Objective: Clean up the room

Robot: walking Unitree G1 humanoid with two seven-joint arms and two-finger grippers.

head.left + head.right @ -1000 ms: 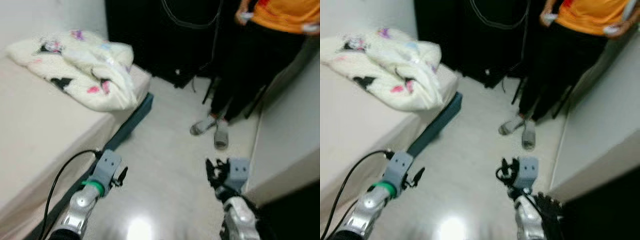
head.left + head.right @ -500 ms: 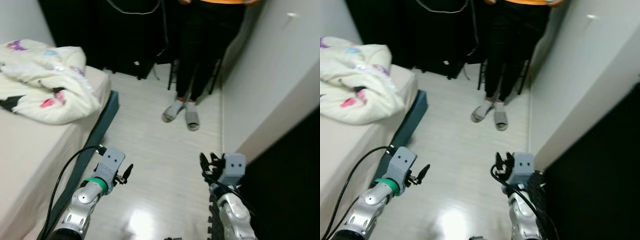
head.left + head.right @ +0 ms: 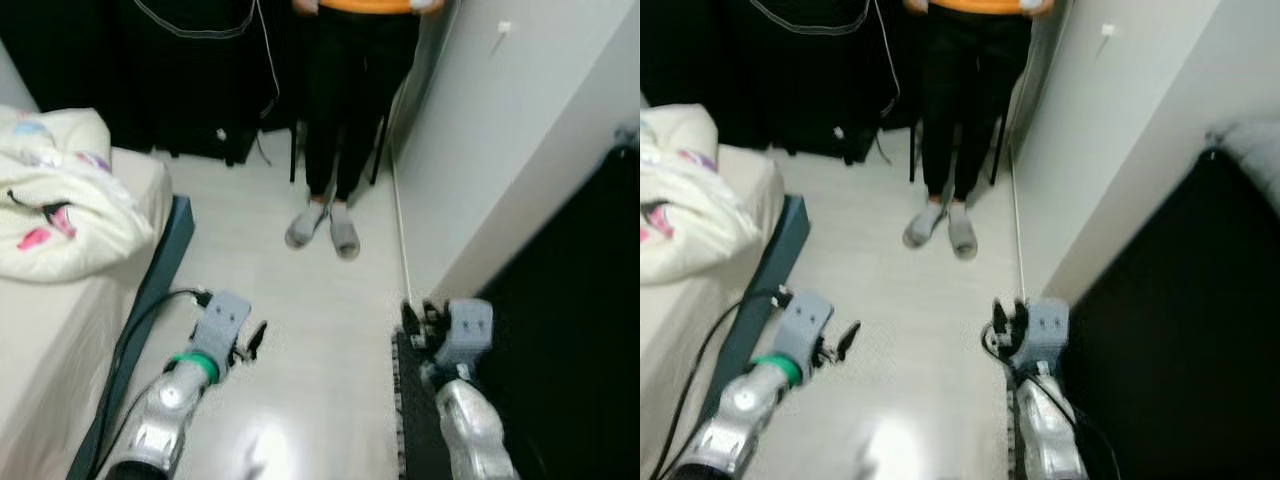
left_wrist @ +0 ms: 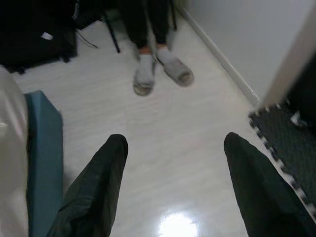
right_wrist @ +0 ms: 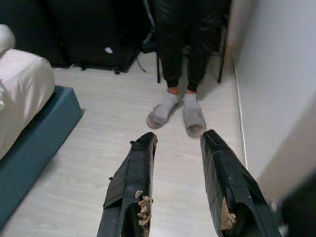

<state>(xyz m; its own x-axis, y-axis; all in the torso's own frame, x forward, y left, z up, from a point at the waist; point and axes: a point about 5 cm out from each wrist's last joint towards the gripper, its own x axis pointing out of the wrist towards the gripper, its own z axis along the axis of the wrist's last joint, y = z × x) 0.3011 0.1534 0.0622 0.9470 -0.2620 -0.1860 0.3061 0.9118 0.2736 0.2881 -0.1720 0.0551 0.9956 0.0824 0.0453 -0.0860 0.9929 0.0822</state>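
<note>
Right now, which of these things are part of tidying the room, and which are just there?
Likely part of the tidying:
- crumpled blanket on the bed
- left tool and right tool, both open and empty

Just there:
- person standing in slippers
- dark floor mat
- wall

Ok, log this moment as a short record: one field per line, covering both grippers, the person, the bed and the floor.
left gripper: held high over the pale floor, fingers open, holding nothing
right gripper: held high over the floor near the white wall, fingers open, holding nothing
person: stands ahead in black trousers, grey socks and slippers
bed: on the robot's left, blue-edged base
blanket: cream with printed patches, bunched on the bed
floor: pale wood-look
foam mat: dark, by the right wall
</note>
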